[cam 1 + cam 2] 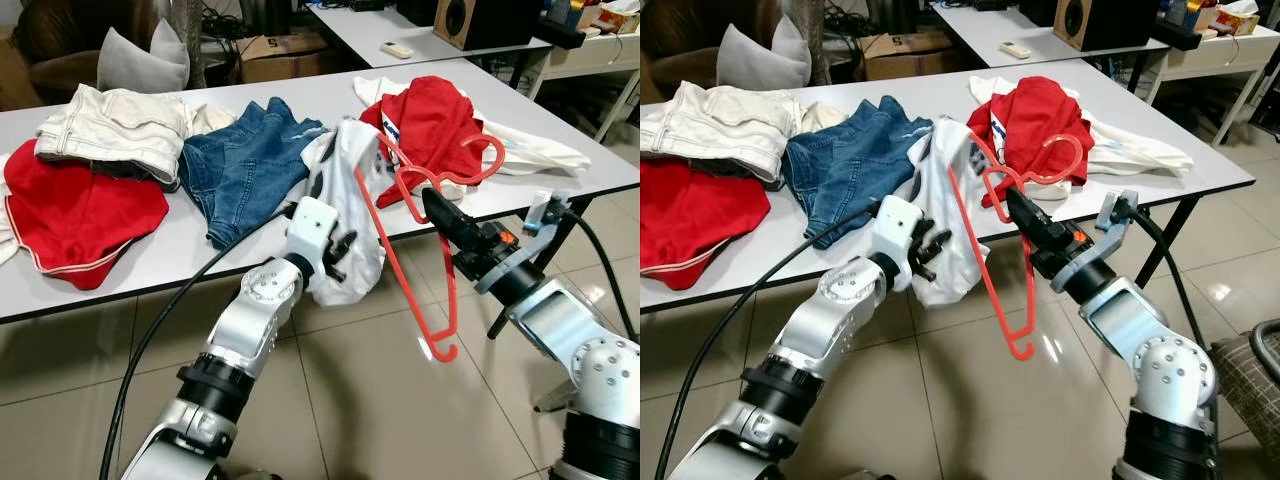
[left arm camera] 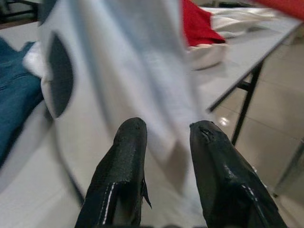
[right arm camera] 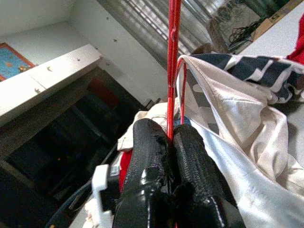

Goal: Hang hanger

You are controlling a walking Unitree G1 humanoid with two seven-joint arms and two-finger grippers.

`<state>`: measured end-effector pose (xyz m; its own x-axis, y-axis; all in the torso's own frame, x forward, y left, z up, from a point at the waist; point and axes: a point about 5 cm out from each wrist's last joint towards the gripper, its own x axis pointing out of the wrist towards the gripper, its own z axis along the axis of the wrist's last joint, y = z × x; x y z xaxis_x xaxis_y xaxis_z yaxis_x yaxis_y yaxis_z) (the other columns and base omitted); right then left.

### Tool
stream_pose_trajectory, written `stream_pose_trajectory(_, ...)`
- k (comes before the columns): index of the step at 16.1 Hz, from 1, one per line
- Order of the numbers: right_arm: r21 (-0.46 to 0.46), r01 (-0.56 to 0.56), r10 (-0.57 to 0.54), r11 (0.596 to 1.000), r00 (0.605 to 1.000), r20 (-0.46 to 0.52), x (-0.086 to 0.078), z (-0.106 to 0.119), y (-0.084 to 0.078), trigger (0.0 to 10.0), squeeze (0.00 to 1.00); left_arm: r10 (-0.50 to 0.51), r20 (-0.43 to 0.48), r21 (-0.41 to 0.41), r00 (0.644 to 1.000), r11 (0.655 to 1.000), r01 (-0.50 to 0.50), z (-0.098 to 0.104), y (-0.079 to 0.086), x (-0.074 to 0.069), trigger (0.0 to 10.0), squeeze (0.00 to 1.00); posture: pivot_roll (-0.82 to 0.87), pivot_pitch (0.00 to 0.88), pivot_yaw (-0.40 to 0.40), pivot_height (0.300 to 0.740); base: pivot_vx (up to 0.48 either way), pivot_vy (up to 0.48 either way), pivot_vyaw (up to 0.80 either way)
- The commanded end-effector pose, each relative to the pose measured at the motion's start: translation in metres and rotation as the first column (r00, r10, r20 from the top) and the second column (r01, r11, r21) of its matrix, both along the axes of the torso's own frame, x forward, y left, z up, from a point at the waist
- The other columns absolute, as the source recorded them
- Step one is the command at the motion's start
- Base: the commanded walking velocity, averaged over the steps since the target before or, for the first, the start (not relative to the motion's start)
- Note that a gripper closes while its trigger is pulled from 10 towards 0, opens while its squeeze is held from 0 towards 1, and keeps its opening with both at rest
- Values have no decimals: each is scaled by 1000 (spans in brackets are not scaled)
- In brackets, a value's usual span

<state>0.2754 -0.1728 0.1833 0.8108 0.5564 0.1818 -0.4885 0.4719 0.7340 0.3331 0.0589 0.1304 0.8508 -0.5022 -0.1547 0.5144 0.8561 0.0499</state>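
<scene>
The right gripper [image 1: 432,203] pinched the red hanger [image 1: 405,262]; the left gripper [image 2: 166,137] stood spread at the white shirt [image 1: 345,215]; no writing could be read.

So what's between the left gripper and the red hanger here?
The white garment hangs between the left gripper and the red hanger, clearest in the left eye view.

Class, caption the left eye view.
Right gripper holds a red hanger in a white shirt beside the left gripper.
</scene>
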Motion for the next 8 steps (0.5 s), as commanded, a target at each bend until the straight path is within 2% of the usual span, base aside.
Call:
stream_pose_trajectory(1, 7, -41, 41, 999, 998, 44, -6, 8, -1, 0, 0, 64, 32, -10, 997, 998, -64, 3, 4, 5, 10000, 0, -248, 0, 16, 740, 0, 0, 0)
stream_pose_trajectory(4, -1, -51, 51, 999, 997, 51, -9, 11, -4, 0, 0, 128, 72, 2, 989, 992, -128, 5, 8, 7, 10000, 0, -259, 0, 12, 740, 0, 0, 0)
stream_pose_trajectory(8, -33, -37, 39, 999, 999, 39, -12, 8, -12, 0, 0, 111, 70, -150, 991, 984, -99, 7, 5, 1, 10000, 0, -265, 0, 5, 740, 0, 0, 0)
